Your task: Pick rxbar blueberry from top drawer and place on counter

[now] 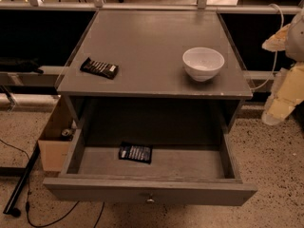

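Observation:
The rxbar blueberry (135, 152), a dark navy bar with white print, lies flat on the floor of the open top drawer (149, 191), left of its middle and toward the back. The counter (152, 46) is the grey tabletop above the drawer. My gripper (274, 114) hangs at the right edge of the view, beside the counter's right front corner, well apart from the bar and outside the drawer. My arm (289, 80) runs up from it out of frame.
A black-brown bar with a white end patch (99, 68) lies on the counter's left side. A white bowl (203, 63) stands on its right side. A cardboard box (54, 141) with a can sits on the floor to the left, by cables and a black pole.

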Robot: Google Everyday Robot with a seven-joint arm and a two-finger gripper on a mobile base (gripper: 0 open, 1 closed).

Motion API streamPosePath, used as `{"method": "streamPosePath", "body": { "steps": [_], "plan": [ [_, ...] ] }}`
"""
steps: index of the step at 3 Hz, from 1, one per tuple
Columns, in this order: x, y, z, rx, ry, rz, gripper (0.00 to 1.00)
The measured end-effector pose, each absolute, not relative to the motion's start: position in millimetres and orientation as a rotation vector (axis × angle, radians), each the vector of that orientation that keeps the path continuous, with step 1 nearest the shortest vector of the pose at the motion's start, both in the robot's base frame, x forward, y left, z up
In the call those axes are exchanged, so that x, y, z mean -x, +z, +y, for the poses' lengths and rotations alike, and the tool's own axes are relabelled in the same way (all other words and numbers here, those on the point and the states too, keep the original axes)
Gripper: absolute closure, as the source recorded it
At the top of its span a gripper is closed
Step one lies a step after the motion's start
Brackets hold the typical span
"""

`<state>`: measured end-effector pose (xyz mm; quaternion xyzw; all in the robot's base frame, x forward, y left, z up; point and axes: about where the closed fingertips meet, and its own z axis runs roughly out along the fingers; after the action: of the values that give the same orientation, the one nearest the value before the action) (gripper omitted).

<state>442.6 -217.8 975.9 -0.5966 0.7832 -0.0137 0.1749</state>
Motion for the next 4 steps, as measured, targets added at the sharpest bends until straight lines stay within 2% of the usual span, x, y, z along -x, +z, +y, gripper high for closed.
{"method": "streamPosePath", "body": {
  "steps": [3, 4],
  "plan": [
    [-503, 893, -197, 1.46, 0.382, 2.281, 0.0],
    [-504, 892, -196, 1.46, 0.39, 2.281, 0.0]
  ]
}}
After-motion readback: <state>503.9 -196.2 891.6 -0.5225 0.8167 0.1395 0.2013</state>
